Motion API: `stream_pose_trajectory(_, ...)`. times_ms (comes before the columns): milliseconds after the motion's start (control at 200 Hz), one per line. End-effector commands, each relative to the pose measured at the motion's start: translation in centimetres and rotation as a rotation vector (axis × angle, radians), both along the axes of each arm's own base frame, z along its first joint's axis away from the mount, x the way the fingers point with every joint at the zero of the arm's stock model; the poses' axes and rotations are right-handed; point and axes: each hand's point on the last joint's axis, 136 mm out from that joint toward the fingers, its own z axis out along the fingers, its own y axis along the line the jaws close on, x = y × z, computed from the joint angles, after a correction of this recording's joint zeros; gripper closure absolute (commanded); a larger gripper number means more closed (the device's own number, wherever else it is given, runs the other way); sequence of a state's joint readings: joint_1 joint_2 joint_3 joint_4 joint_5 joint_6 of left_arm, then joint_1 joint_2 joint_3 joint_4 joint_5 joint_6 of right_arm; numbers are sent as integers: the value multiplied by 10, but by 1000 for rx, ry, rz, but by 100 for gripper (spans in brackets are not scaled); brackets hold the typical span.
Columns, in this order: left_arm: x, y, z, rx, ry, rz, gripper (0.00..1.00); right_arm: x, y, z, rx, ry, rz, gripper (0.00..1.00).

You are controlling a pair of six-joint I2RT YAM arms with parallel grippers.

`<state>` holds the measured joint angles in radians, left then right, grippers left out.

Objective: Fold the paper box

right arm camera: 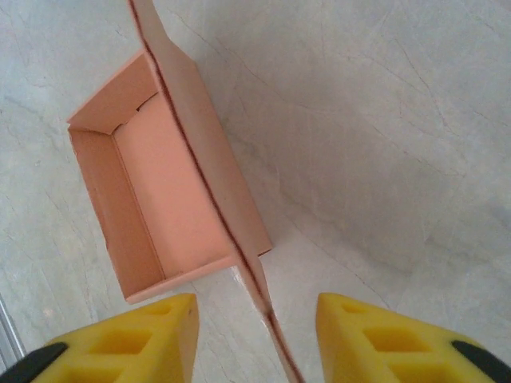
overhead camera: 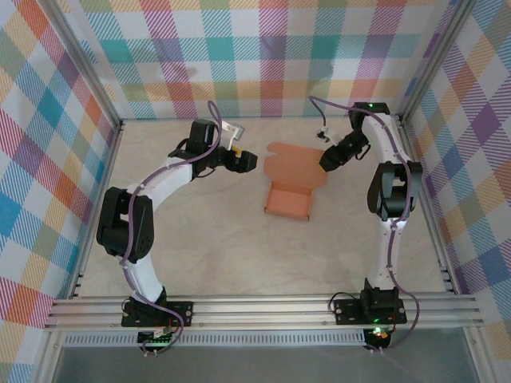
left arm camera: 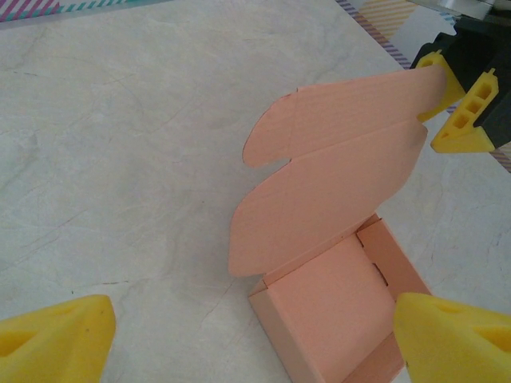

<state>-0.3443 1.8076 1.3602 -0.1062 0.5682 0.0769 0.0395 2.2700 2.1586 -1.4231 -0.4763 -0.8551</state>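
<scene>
The salmon-orange paper box [overhead camera: 289, 201] lies mid-table as an open tray [left arm camera: 335, 307] with its lid flap [left arm camera: 335, 175] raised and rounded tabs at the lid's far end. My right gripper [overhead camera: 326, 162] is at the lid's right corner. In the right wrist view its yellow fingers [right arm camera: 136, 339] stand open, and the lid's thin edge [right arm camera: 204, 187] runs between them without touching either pad. My left gripper [overhead camera: 244, 163] hovers left of the lid, open and holding nothing. In the left wrist view its fingertips [left arm camera: 56, 335] are spread wide, with the tray's near corner between them.
The marble-look table top [overhead camera: 207, 239] is ringed by an aluminium frame [overhead camera: 263, 309] and checked cloth walls. The right gripper's yellow fingers [left arm camera: 463, 120] show at the lid's far corner in the left wrist view. Bare table lies in front of and left of the box.
</scene>
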Motion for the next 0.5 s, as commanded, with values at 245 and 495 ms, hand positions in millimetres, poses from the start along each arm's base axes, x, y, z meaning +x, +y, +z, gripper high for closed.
stream_pose_trajectory(245, 4, -4, 10, -13, -23, -29, 10, -7, 4, 12, 59, 0, 21, 98)
stream_pose_trajectory(495, 9, -6, 11, -28, -28, -20, 9, -7, 4, 4, 15, -110, 51, 100)
